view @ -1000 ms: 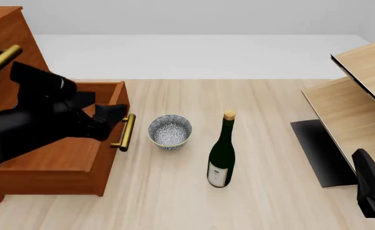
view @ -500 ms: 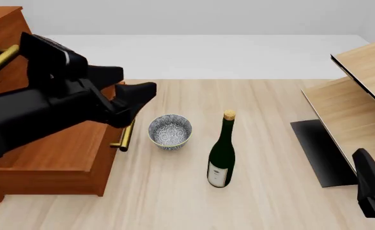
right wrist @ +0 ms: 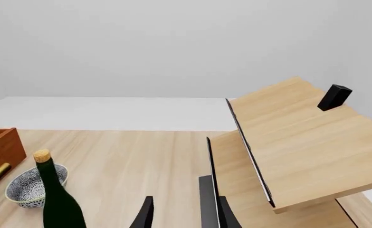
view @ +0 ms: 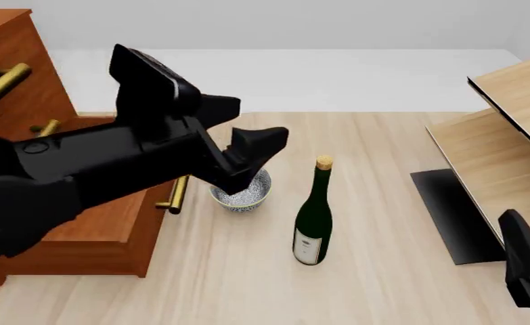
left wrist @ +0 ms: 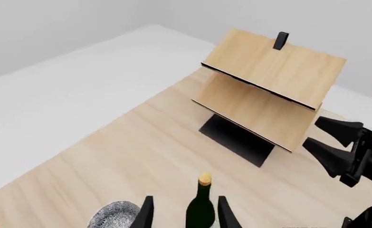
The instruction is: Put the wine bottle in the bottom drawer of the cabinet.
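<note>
The wine bottle (view: 313, 223), dark green with a tan cork, stands upright on the table right of the speckled bowl (view: 246, 195). My left gripper (view: 252, 128) hovers open above the bowl, left of the bottle's neck and not touching it. In the left wrist view the wine bottle (left wrist: 200, 211) shows ahead between the spread fingers of the left gripper (left wrist: 186, 217). The cabinet (view: 12, 47) stands at the left, its bottom drawer (view: 102, 237) pulled out, with its brass handle (view: 180, 193) facing the bowl. My right gripper (right wrist: 182, 216) is open and holds nothing, low at the right.
A pale wood shelf unit (view: 508, 135) on a dark base (view: 450, 213) fills the right side, close to the right arm (view: 526, 271). The bowl (right wrist: 28, 184) sits between the drawer front and the wine bottle (right wrist: 58, 202). Upper drawer handles (view: 3, 82) jut from the cabinet.
My left arm has lifted away from the drawer handle and swung right over the bowl toward the bottle. The drawer stays pulled out. The right arm has not moved.
</note>
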Controlling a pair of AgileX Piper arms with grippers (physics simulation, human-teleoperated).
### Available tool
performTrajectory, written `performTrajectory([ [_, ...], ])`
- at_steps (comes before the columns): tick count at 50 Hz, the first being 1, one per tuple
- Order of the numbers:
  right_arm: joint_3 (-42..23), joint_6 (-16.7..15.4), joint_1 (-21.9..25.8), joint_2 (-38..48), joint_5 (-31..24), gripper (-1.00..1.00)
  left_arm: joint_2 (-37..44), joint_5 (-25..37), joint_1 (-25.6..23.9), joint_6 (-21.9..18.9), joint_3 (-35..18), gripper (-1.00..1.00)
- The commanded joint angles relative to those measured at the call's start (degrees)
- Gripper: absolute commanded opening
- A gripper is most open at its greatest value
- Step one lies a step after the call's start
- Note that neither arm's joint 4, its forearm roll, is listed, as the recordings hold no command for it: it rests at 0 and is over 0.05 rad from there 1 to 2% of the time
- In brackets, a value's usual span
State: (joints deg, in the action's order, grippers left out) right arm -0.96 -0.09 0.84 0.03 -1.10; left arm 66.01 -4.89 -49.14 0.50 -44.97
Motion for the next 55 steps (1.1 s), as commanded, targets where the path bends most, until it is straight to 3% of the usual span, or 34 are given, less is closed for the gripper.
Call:
performTrajectory([
  [1,0.0,0.0,0.0,0.0,-0.1,1.00,5.1,-1.5,-2.9,-0.3,-2.5,1.00],
  [29,0.0,0.0,0.0,0.0,-0.1,1.00,13.7,-3.1,-4.0,-0.9,-6.8,1.00],
  [31,0.1,-0.1,-0.1,0.0,-0.1,1.00,14.1,-3.2,-4.5,0.8,-7.7,1.00],
  [33,0.1,0.0,-0.1,0.0,-0.1,1.00,15.0,-3.4,-4.1,-0.9,-7.9,1.00],
  [55,0.1,0.0,0.0,0.0,-0.2,1.00,21.0,-5.0,-5.4,-1.8,-10.2,1.00],
])
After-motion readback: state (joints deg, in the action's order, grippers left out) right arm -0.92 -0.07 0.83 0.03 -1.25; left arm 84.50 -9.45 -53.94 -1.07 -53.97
